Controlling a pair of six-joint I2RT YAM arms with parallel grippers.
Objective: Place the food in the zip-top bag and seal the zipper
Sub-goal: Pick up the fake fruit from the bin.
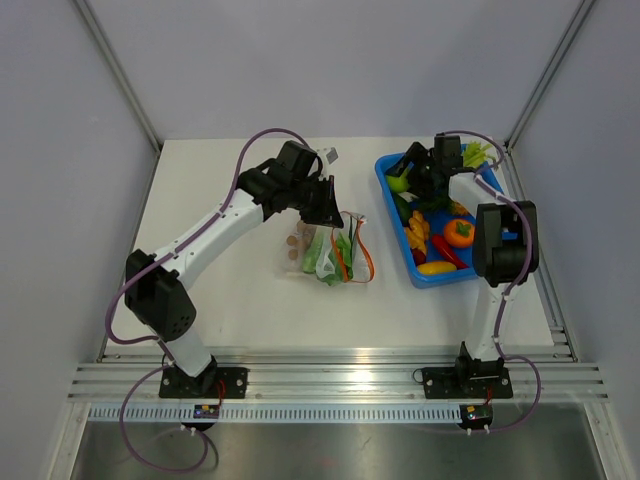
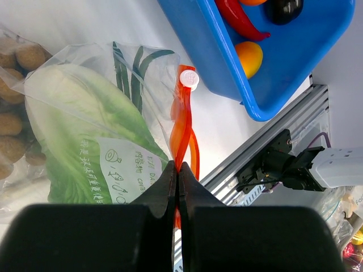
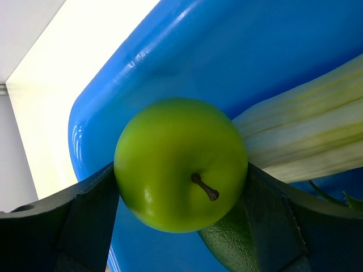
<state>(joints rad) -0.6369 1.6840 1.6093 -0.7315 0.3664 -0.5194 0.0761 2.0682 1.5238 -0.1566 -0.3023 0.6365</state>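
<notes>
The clear, floppy zip-top bag (image 1: 335,252) lies mid-frame in the top view, its orange-red zipper (image 2: 181,124) pinched in my left gripper (image 2: 177,168).
It holds white-green cabbage (image 2: 79,113), green onions (image 2: 127,68) and brown balls (image 2: 11,122). Upper right, the blue bin (image 3: 227,51) holds a red chili (image 2: 241,20); there my right gripper (image 3: 180,170) clasps the green apple (image 3: 180,153).

White table (image 1: 240,310); pale grey walls (image 1: 330,60); slanted metal struts (image 1: 118,72); aluminium rails (image 1: 330,378) along near edge
</notes>
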